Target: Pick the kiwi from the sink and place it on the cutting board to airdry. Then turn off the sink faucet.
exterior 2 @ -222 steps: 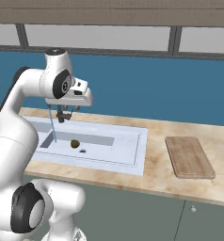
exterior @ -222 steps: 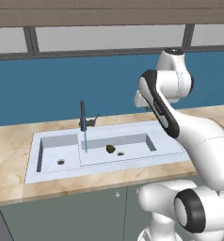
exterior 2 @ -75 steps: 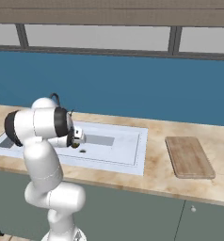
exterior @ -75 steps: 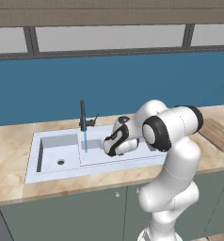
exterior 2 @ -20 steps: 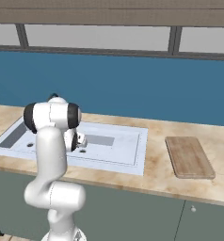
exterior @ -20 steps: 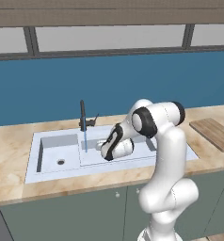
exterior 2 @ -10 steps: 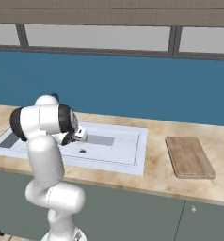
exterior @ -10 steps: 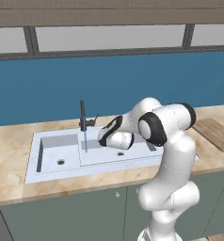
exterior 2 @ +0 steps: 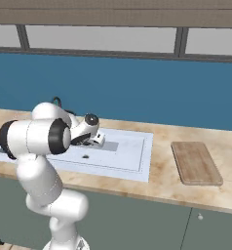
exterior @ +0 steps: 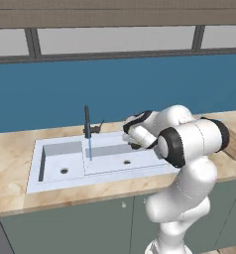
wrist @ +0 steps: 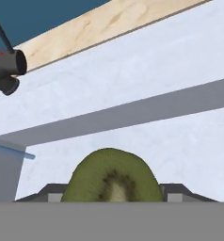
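Kiwi (wrist: 112, 176) in end effector (wrist: 113, 192)

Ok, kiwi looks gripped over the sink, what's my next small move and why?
Probably carry it toward the cutting board. The kiwi sits between the fingers of the gripper, lifted above the sink floor, and the board lies bare on the counter past the sink's far end.

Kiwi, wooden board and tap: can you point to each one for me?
Green-brown oval kiwi (wrist: 113, 176), hand view, on its cut face.
Light-brown rectangular wooden cutting board (exterior 2: 195, 162), right base view, on its flat top.
Thin dark grey upright sink faucet (exterior: 87, 119), left base view, on its tube.
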Available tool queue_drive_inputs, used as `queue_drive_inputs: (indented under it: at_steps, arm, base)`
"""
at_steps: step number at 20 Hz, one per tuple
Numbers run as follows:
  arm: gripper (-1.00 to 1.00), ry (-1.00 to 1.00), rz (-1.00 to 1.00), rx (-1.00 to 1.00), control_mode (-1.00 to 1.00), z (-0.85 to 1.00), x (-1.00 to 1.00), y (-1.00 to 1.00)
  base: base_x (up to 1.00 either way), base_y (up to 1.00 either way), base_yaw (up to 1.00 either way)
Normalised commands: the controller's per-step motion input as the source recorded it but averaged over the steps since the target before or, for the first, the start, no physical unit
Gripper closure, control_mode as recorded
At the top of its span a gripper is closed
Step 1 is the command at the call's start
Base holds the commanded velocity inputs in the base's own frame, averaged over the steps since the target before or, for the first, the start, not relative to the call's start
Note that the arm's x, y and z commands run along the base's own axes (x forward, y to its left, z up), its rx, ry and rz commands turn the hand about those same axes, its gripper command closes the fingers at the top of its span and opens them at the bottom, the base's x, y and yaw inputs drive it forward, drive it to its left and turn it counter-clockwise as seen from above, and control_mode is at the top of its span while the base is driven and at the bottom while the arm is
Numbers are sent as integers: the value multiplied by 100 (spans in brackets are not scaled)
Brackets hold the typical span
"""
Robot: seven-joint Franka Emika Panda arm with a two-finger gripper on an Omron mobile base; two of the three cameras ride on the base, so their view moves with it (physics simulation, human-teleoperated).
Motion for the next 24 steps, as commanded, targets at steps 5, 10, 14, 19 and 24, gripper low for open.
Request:
queue_drive_inputs:
  at_steps: [5,10,14,19,24]
  arm:
    - [100,10,0,8,-100,93,-17,-47]
    - [100,13,0,8,-100,100,-8,-45]
    - [100,16,0,9,-100,97,-18,-51]
    - [100,7,0,3,-100,52,-40,-46]
    - [100,-4,0,0,-100,6,-46,-9]
  base:
    - [0,0,0]
    - [0,0,0]
    - [0,0,0]
    - [0,0,0]
    - [0,0,0]
